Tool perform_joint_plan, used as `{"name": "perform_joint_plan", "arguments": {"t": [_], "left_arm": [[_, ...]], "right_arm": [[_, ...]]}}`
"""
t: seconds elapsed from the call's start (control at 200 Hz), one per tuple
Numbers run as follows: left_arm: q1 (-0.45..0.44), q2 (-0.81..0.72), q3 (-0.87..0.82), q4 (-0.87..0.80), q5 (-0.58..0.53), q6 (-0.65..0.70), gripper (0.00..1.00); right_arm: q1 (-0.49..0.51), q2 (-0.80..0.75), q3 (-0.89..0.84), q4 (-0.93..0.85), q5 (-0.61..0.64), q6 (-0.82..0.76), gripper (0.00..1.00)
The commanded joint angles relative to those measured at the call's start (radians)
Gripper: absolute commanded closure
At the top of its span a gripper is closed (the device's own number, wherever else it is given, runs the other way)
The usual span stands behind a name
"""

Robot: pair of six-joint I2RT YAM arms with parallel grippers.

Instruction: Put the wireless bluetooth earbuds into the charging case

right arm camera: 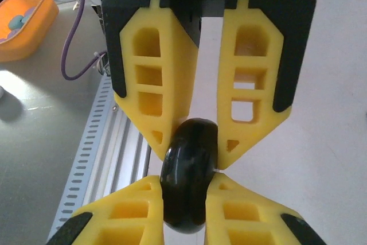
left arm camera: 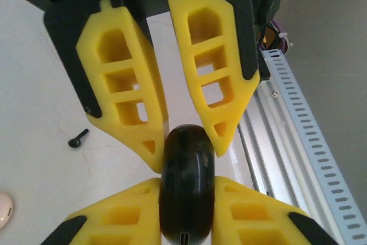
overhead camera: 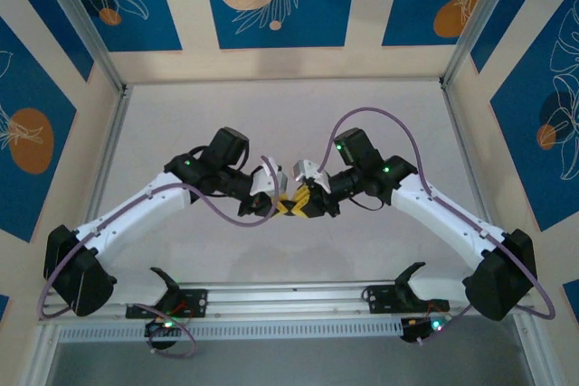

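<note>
The left gripper (left arm camera: 189, 154) and right gripper (right arm camera: 193, 156) both pinch the charging case (left arm camera: 186, 190) (standing on edge) well above the table, one earbud (left arm camera: 78, 137) lying nearby.

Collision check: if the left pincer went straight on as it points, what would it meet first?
The charging case it grips; directly beyond, seemingly, the opposing right pincer, shut on that case.

You're working under bright, even overhead light. The table (overhead camera: 271, 115) looks pale, nearly washed out in the left wrist view, with only soft, faint shadows. The glossy charging case (left arm camera: 186, 193) carries dull reflections; the wrist views go slightly soft up close.
</note>
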Motion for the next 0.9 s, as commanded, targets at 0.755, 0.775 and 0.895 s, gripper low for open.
{"name": "perform_joint_plan", "arguments": {"t": [0.755,0.775,0.895], "left_arm": [[0.014,0.007,-0.398,1.447,0.174,-0.838,0.87],[0.014,0.01,-0.397,1.453,0.177,-0.842,0.87],[0.013,0.022,-0.392,1.479,0.191,-0.86,0.87]], "right_arm": [[-0.217,-0.391,-0.451,0.842,-0.137,0.561,0.42],[-0.218,-0.385,-0.449,0.845,-0.141,0.563,0.42],[-0.216,-0.356,-0.435,0.876,-0.157,0.584,0.42]]}}
